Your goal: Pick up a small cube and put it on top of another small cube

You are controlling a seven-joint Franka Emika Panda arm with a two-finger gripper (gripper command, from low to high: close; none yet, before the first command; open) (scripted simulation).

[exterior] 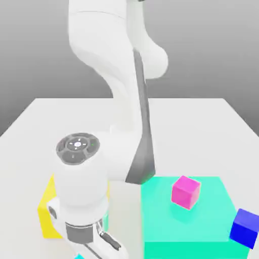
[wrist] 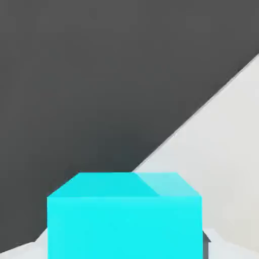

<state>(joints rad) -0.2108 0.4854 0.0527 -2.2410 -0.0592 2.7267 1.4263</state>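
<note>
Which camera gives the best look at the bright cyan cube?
The hand view: the cyan cube sits large and close, with its top and front face plain to see. In the exterior view the arm blocks nearly all of it, leaving a cyan sliver at the picture's lower edge, under the wrist.

The arm point(exterior: 119, 101) comes down from the top of the exterior view, bends at a grey-sided joint and drops into a fat white wrist with a round dark cap on it. The hand point(exterior: 83, 230) hangs low at the bottom edge, pointing down. Its gripper is closed tight on a cyan cube point(wrist: 124, 217).
</note>
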